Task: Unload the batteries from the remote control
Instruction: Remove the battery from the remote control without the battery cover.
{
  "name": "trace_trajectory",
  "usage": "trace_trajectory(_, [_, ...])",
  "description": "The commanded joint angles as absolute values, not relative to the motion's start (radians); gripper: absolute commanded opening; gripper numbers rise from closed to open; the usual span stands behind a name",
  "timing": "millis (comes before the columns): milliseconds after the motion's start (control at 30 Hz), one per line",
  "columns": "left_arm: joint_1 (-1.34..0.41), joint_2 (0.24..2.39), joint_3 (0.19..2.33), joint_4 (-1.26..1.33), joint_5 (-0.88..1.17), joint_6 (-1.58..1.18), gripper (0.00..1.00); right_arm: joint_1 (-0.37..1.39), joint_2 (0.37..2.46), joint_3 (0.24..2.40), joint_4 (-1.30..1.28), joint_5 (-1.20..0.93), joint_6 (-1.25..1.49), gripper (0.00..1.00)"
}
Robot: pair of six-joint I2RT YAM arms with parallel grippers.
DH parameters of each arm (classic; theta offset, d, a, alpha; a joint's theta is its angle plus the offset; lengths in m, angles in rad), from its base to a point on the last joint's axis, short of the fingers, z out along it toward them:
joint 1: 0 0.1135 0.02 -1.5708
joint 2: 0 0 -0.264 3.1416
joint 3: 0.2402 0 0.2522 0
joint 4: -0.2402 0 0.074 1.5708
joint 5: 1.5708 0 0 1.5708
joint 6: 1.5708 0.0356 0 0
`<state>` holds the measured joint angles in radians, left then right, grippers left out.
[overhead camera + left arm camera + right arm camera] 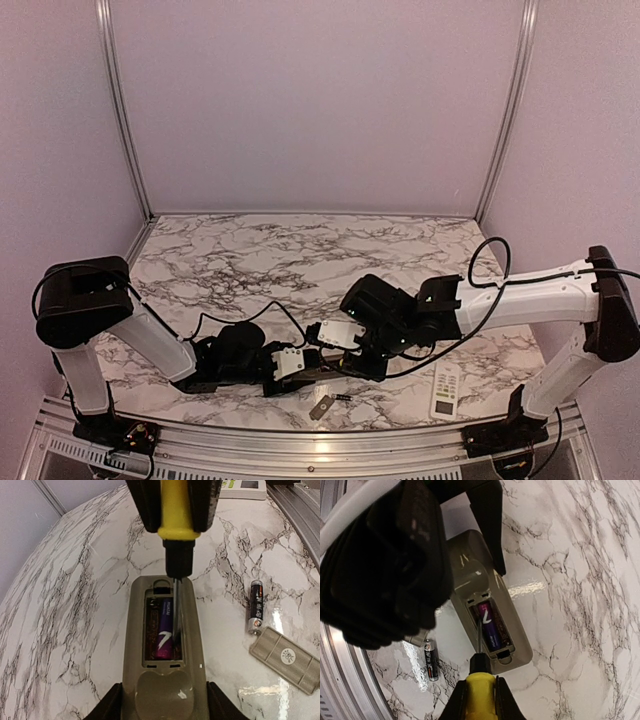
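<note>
Your left pincer (pixel 165 706) grips the remote (pixel 136 630); your right pincer (pixel 480 707) clamps the screwdriver (pixel 176 530), tip beside the purple battery (pixel 165 630) in its bay. A dark battery (pixel 256 606) lies on the counter (pixel 75 630) nearby.

Purple battery (pixel 164 630), grey remote (pixel 165 692), yellow-handled screwdriver (pixel 176 510), marbled table (pixel 75 605).

This looks like a robot lab, a small test booth and not a home. Plain pale purple walls (pixel 320 100) close it in at the far side, the left and the right. Shiny metal posts (pixel 122 110) stand at the far corners. The tabletop (pixel 300 250) has a marble look. The left arm (pixel 150 335) and the right arm (pixel 530 295) are fixed at the near edge by a metal rail (pixel 300 445). Black cables (pixel 492 239) loop off them.
</note>
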<state>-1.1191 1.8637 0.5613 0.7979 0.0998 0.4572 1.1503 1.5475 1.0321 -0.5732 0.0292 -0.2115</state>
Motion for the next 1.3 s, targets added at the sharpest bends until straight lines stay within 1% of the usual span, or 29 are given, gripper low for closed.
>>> trace_trajectory(0, [-1.124, 1.872, 0.573, 0.730, 0.130, 0.469, 0.00, 1.157, 1.558, 1.038, -0.588, 0.090, -0.185, 0.00])
trace_trajectory(233, [-1.124, 1.874, 0.575, 0.733, 0.122, 0.467, 0.00, 1.158, 1.529, 1.005, -0.561, 0.107, -0.141, 0.00])
trace_trajectory(733, [-1.111, 1.879, 0.568, 0.754, 0.096, 0.460, 0.00, 1.174, 1.487, 0.956, -0.491, 0.224, -0.044, 0.00])
trace_trajectory(900, [-1.106, 1.879, 0.560, 0.771, 0.086, 0.455, 0.00, 1.193, 1.487, 0.950, -0.473, 0.310, 0.013, 0.00])
trace_trajectory(1267, [-1.084, 1.875, 0.552, 0.785, 0.075, 0.445, 0.00, 1.202, 1.494, 0.932, -0.421, 0.401, 0.058, 0.00])
